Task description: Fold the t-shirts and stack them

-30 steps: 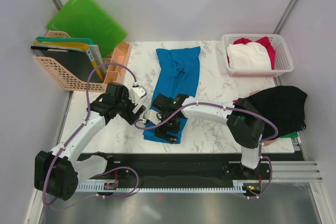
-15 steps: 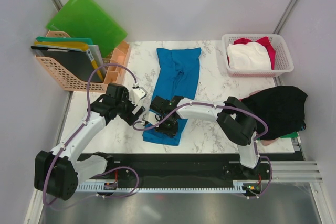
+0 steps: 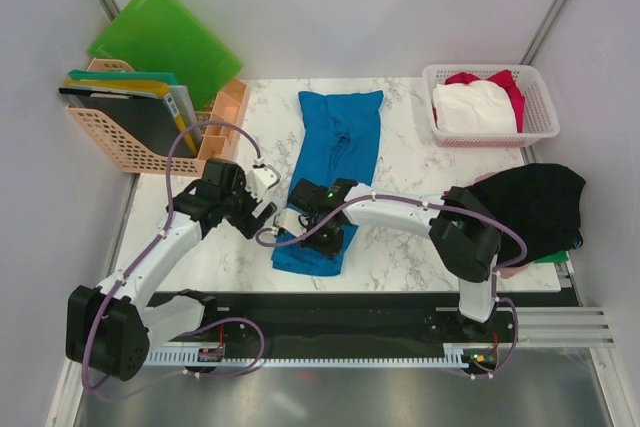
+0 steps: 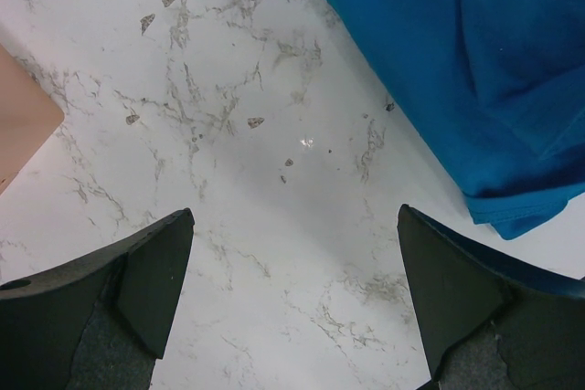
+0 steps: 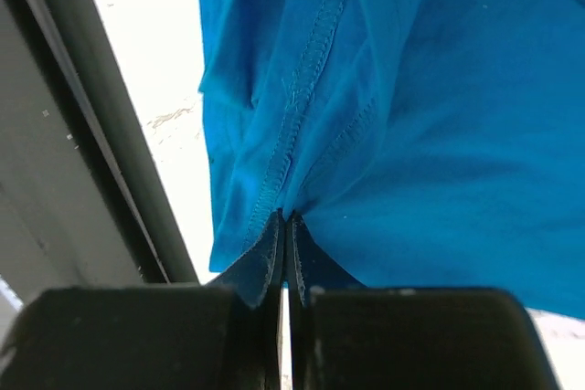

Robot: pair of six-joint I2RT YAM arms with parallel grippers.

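Marble table (image 3: 405, 132): blue t-shirt (image 5: 457, 134) pinched in right hand (image 5: 285, 222).

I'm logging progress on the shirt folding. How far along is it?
Done: the blue t-shirt lies folded into a long strip on the table. In hand: the right gripper is shut on its near end; the left gripper hangs open beside it. Left: the crosswise fold, plus the white shirt and red shirt in the basket.

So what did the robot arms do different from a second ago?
The right gripper closed and pinched the near end of the blue t-shirt. The left gripper stayed open over the table beside it. The basket and black t-shirt did not move.
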